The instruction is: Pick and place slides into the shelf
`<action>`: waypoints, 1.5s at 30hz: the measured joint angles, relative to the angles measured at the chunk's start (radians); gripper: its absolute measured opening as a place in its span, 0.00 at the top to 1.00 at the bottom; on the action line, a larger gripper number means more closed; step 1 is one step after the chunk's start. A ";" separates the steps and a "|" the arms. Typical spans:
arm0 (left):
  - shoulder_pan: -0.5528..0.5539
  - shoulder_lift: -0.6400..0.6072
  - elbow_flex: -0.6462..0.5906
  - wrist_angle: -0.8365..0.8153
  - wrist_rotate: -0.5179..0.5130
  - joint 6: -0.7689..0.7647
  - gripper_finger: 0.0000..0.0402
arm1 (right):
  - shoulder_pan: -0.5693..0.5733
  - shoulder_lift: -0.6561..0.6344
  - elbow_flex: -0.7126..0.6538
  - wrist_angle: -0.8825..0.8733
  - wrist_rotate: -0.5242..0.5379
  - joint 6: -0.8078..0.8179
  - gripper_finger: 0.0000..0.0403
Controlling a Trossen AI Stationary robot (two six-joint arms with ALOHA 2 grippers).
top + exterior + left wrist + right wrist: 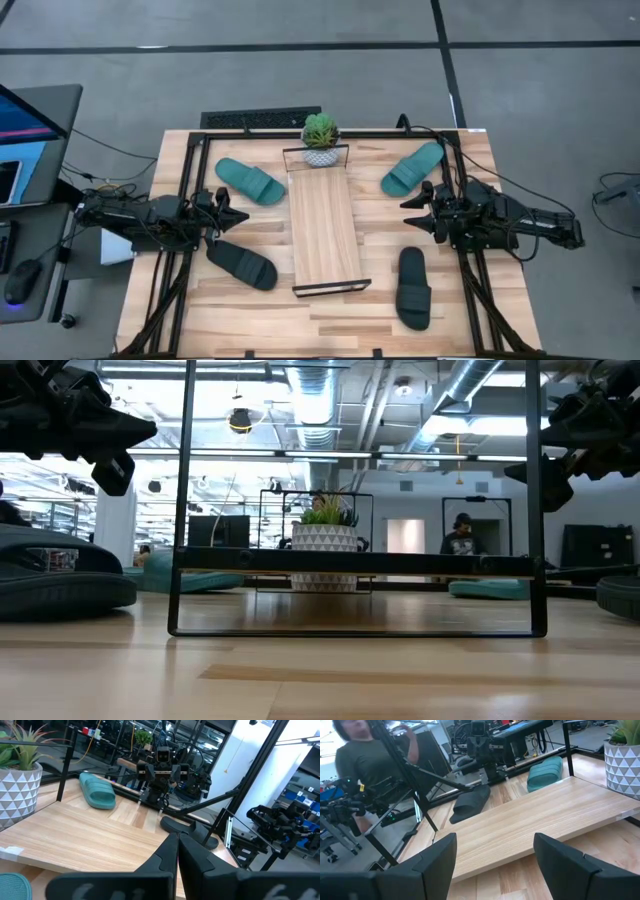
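The shelf point(325, 228), a long light-wood plank with black wire ends, stands mid-table, running from near to far. Two teal slides lie sole-down on the tabletop at the far left point(250, 180) and far right point(412, 168). Two black slides lie at the near left point(242, 264) and near right point(413, 287). My left gripper point(235, 212) hovers shut left of the shelf, pointing level toward it point(178, 855). My right gripper point(415, 212) hovers open right of the shelf, with nothing between its fingers point(495, 855).
A white patterned pot with a green plant point(320, 140) stands just beyond the shelf's far end. Black frame rails point(180, 200) run along the table's left and right sides. In the right wrist view a person point(365, 760) shows beyond the table's left edge.
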 joint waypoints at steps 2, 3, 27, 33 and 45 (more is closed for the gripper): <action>0.000 0.000 0.000 0.000 0.000 0.000 1.00 | 0.000 0.000 0.000 0.000 0.000 0.000 0.37; 0.000 0.000 0.000 0.000 0.000 0.000 1.00 | 0.000 0.000 0.000 0.000 0.000 0.000 0.37; 0.000 0.000 0.000 0.000 0.000 0.000 1.00 | 0.000 0.000 0.000 0.000 0.000 0.000 0.37; 0.000 0.000 0.000 0.000 0.000 0.000 1.00 | 0.000 0.000 0.000 0.000 0.000 0.000 0.37; 0.000 0.000 0.000 0.020 -0.171 0.000 1.00 | 0.000 0.000 0.000 0.000 0.000 0.000 0.37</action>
